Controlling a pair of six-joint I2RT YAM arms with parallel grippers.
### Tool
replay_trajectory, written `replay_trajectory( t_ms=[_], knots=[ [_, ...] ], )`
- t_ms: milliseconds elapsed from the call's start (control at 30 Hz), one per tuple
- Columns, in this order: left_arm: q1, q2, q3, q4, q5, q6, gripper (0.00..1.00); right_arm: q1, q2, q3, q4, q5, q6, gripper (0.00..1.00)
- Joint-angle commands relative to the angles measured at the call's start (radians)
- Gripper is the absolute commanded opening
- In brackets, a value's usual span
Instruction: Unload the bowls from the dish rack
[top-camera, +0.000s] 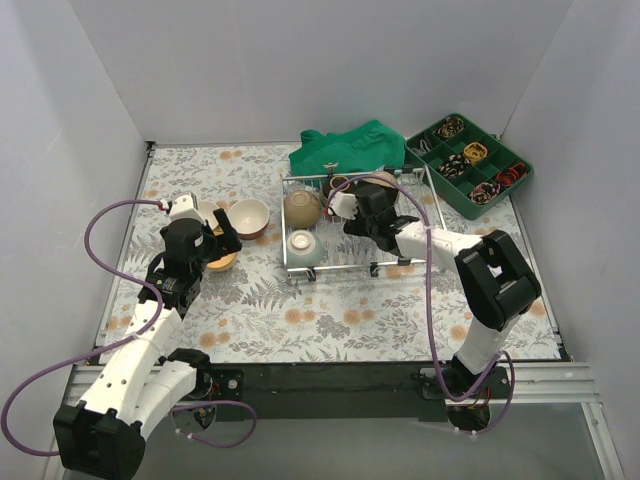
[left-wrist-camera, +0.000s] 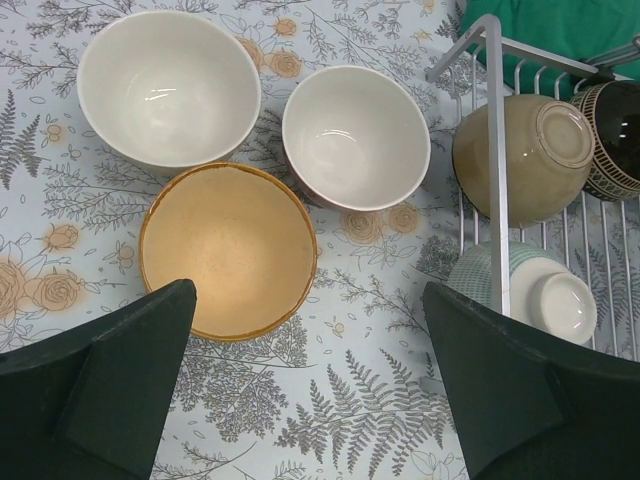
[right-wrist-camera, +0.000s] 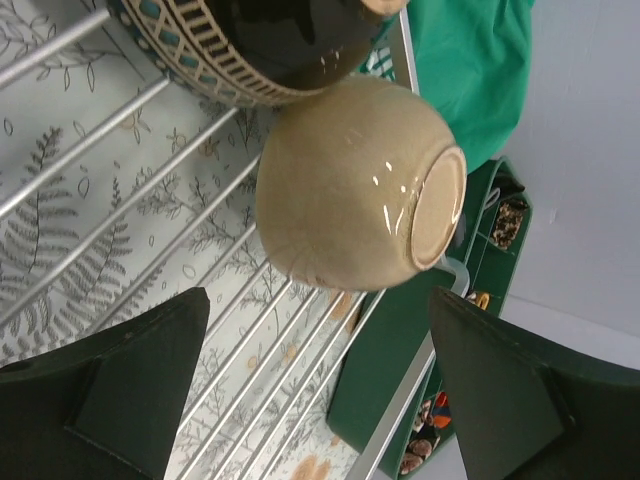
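Beige stoneware fills the view ahead of my right gripper (right-wrist-camera: 320, 400). It is a beige bowl (right-wrist-camera: 350, 195) lying on its side at the far right corner of the dish rack (left-wrist-camera: 494, 150), its foot ring turned toward the green compartment tray (right-wrist-camera: 378, 385) just outside the rack. My fingers stand wide apart with nothing between them, low over the rack's wires, and the bowl sits just beyond the gap. A dark patterned bowl (right-wrist-camera: 250, 50) crowds it on the side toward the rack's middle. Near the rack's left edge an olive bowl (left-wrist-camera: 520, 155) rests upturned, with a pale green bowl (left-wrist-camera: 530, 290) at the near left corner.

My left gripper (left-wrist-camera: 310, 380) is likewise spread and empty. It hovers over the counter (left-wrist-camera: 400, 420) left of the rack, above an ochre bowl (left-wrist-camera: 228, 250). A large white bowl (left-wrist-camera: 168, 85) and a smaller white bowl (left-wrist-camera: 355, 135) stand upright beside the ochre one.

I judge three bowls unloaded and four to go, the beige one next. Its glazed round wall looks likely to squirt out of a squeeze across the belly. I would turn my wrist and pinch the rim, one finger inside and one outside. Then I would lift straight up over the rack's raised side, so the patterned bowl is not dragged along.
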Motion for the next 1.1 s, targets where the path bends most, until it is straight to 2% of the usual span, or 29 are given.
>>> replay_trajectory(
  t_ms=[0, 500, 933, 1067],
  knots=[
    [-0.005, -0.021, -0.004, -0.007, -0.051, 0.005, 0.98, -0.005, 0.048, 0.069, 0.102, 0.019, -0.047, 0.99],
    [-0.006, -0.010, -0.007, -0.007, -0.044, 0.007, 0.98, -0.009, 0.174, 0.058, 0.287, 0.121, -0.152, 0.98],
    [-0.006, -0.010, -0.010, -0.004, -0.028, 0.008, 0.98, -0.009, 0.243, 0.049, 0.470, 0.191, -0.106, 0.98],
    [-0.006, -0.016, -0.010, -0.001, -0.026, 0.008, 0.98, -0.009, 0.263, 0.056, 0.481, 0.203, -0.092, 0.98]
  ],
)
